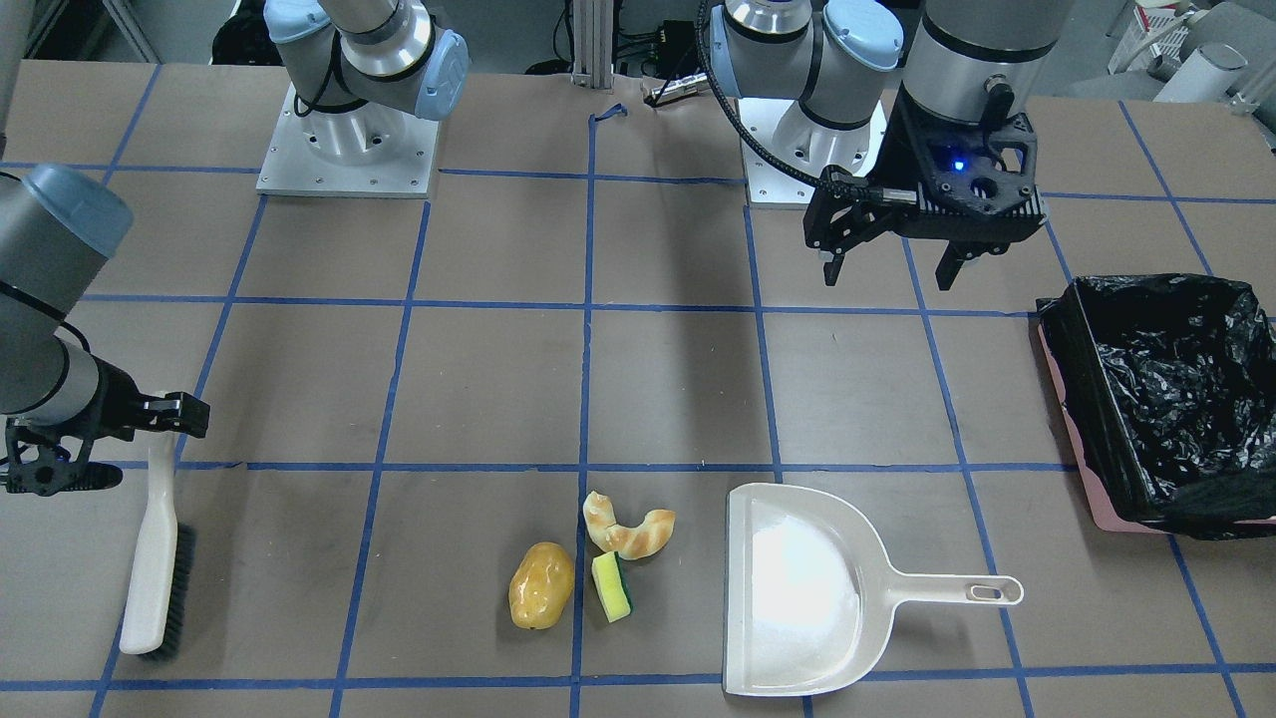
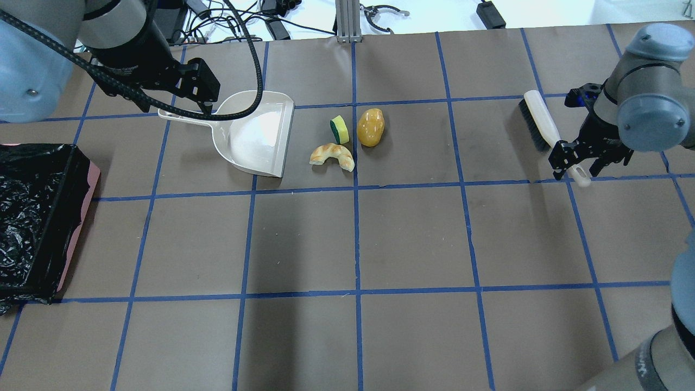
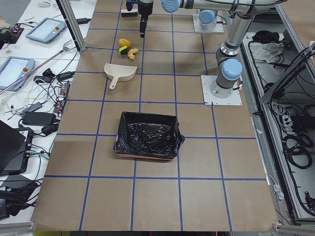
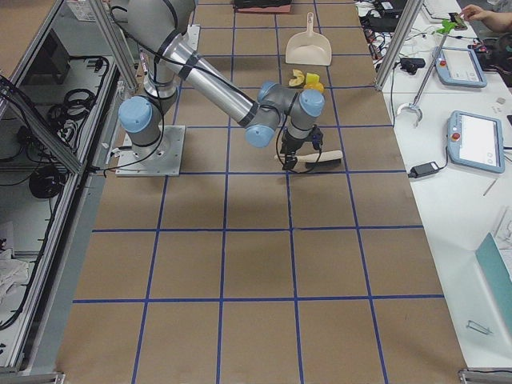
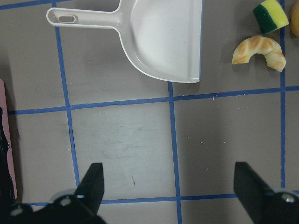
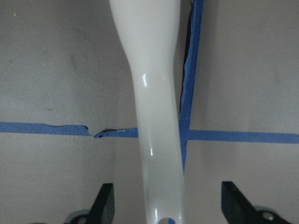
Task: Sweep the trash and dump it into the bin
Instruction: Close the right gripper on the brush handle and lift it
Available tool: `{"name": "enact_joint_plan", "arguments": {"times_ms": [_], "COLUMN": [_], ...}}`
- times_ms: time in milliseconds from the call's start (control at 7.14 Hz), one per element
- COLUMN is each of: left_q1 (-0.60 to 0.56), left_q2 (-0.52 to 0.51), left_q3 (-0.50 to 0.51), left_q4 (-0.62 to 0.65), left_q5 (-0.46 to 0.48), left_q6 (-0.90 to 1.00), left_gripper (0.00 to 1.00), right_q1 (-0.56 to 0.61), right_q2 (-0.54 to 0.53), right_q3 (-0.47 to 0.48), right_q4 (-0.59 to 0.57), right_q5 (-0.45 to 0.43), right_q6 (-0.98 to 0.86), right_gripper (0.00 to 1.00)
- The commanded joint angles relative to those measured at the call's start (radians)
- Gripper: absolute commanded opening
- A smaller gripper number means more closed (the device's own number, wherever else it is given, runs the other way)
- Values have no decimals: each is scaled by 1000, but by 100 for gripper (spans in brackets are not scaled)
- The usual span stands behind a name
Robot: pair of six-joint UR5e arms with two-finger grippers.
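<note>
Overhead exterior showed the left end effector (image 1: 887, 279) open and empty near the dustpan (image 2: 258, 136) handle. The right end effector (image 2: 576, 169), open, straddled the brush (image 2: 537, 125) handle. Potato (image 2: 371, 126), bread (image 2: 332, 155) and sponge (image 2: 339, 129) lay between them, the bin (image 2: 91, 182) far left.

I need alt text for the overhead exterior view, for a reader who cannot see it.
The right claw is open around the brush handle; the left claw hangs open near the dustpan. A sponge, potato and croissant lie between the tools, and the bin is at the left edge.
</note>
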Motion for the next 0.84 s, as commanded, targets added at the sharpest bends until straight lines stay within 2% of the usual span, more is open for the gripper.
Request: {"name": "enact_joint_plan", "arguments": {"times_ms": [0, 140, 280, 561, 701], "left_q1": [1, 1, 1, 1, 1], "left_q2": [2, 2, 0, 0, 0], "left_q3": [0, 0, 0, 0, 0], "left_q4": [0, 0, 2, 2, 2], "left_q5": [1, 1, -2, 0, 0], "left_q6": [2, 2, 0, 0, 0], "left_gripper": [100, 100, 100, 100, 100], "right_q1": [1, 1, 1, 1, 1], "right_q2": [-5, 0, 1, 0, 0], "right_q3": [-1, -1, -1, -3, -10], "right_q4": [-1, -1, 0, 3, 5], "right_q5": [-2, 7, 12, 0, 4], "right_q6": [3, 1, 3, 1, 0], "right_gripper": [83, 80, 64, 7, 0]}}
